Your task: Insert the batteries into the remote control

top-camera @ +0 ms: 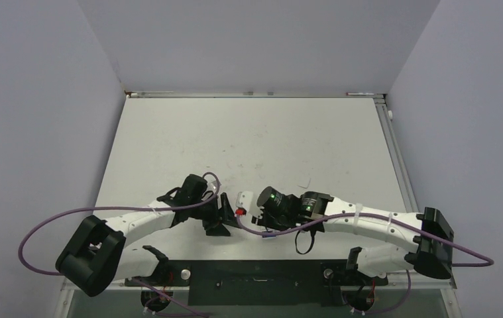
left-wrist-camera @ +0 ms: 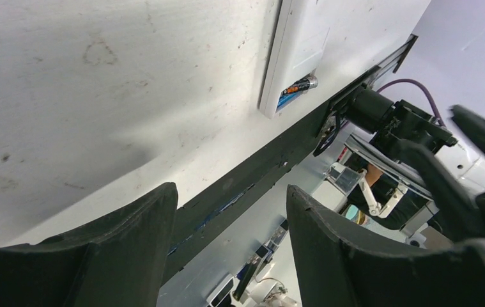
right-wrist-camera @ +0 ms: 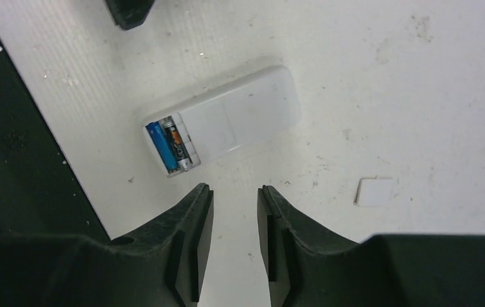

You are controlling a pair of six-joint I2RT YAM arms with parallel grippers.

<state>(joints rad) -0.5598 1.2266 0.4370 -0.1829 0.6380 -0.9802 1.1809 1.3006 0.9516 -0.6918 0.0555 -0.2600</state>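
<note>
Right tool (right-wrist-camera: 233, 192) released, jaws only narrowly parted, nothing between. Just ahead of it, flat on the bench (right-wrist-camera: 367, 83), plain back up: the remote (right-wrist-camera: 239, 118). Compartment at the remote's left end uncovered, with blue battery (right-wrist-camera: 161, 148) and dark battery (right-wrist-camera: 177, 146) side by side inside. Off to the right of this tool, apart from the remote: small white cover (right-wrist-camera: 375, 192). Left tool (left-wrist-camera: 230, 192) likewise released, jaws wide, gripping nothing. Beyond it and to its right, the remote again, dark battery showing at the open end.
</note>
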